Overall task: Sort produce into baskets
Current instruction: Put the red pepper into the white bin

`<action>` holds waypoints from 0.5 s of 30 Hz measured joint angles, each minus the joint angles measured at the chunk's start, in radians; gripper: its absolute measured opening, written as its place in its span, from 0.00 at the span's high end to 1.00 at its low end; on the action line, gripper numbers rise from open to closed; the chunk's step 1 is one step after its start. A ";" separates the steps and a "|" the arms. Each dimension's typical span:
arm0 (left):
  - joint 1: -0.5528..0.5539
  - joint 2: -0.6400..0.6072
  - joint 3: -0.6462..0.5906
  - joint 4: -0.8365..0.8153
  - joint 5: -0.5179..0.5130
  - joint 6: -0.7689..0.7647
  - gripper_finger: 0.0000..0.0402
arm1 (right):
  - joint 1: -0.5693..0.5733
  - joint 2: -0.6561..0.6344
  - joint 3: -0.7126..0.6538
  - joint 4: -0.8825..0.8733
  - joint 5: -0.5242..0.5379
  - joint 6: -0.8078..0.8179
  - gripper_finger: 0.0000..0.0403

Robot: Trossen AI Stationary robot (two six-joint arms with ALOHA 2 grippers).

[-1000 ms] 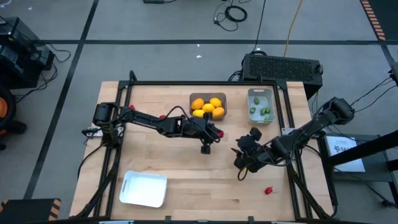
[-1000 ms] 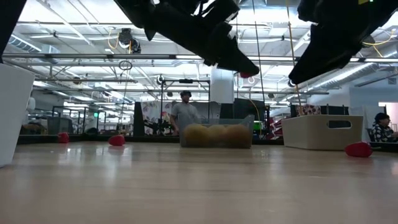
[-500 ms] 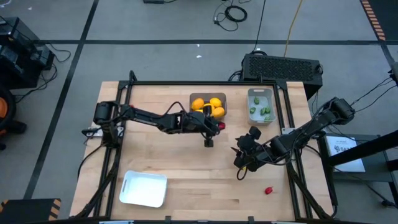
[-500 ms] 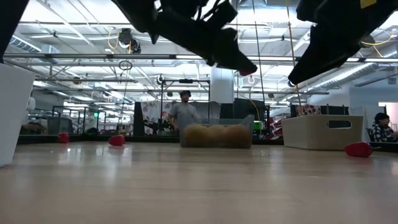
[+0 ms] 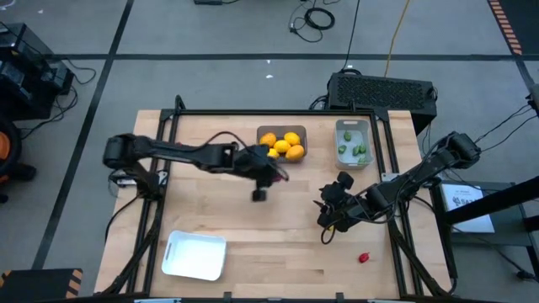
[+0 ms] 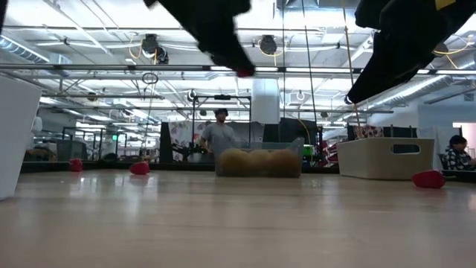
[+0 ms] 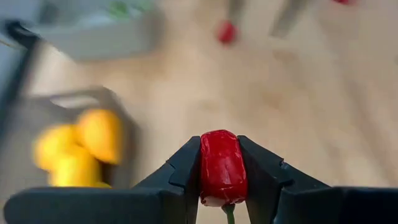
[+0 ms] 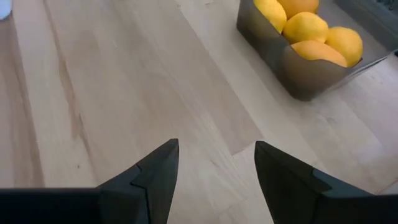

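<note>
My left gripper [image 5: 276, 173] hangs above the table's middle, just near of the dark grey bin [image 5: 282, 143] of yellow and orange fruits, and is shut on a small red piece [image 7: 222, 167]. My right gripper [image 8: 214, 168] waits open and empty over bare wood at the right [image 5: 331, 220]. The pale grey bin [image 5: 352, 143] at the far right holds tiny green pieces. The white tray [image 5: 195, 255] stands at the near left. Another red piece [image 5: 364, 257] lies on the table at the near right. My left gripper pinches the red piece's two sides [image 7: 206, 171] between its fingers, with the green stem end [image 7: 229, 214] pointing back toward the wrist. The fingers slant downward from the table's left. The piece is lifted clear, well above the wood [image 6: 243, 72].
In the low view, two more red pieces [image 6: 139, 168] [image 6: 76, 164] lie on the far left of the table, and one [image 6: 429, 179] on the right. A black frame [image 5: 269, 112] borders the table. Bare wood lies between the tray and my right gripper.
My left gripper has risen and drawn back toward the table's left edge, tipping its fingers more steeply, with the red piece still pinched and clear of the table. My right gripper has kept still.
</note>
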 joint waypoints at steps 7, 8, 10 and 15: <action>-0.072 -0.173 0.007 -0.450 0.191 -0.188 0.76 | 0.000 0.000 0.000 0.014 -0.001 -0.014 0.50; -0.085 -0.184 0.005 -0.520 0.217 -0.232 0.76 | 0.000 0.000 0.000 0.015 0.000 -0.015 0.50; -0.114 -0.207 0.005 -0.649 0.242 -0.322 0.76 | 0.000 0.000 0.000 0.015 -0.001 -0.016 0.50; -0.236 -0.236 -0.021 -0.819 0.250 -0.519 0.76 | 0.000 0.000 0.000 0.014 0.000 -0.020 0.50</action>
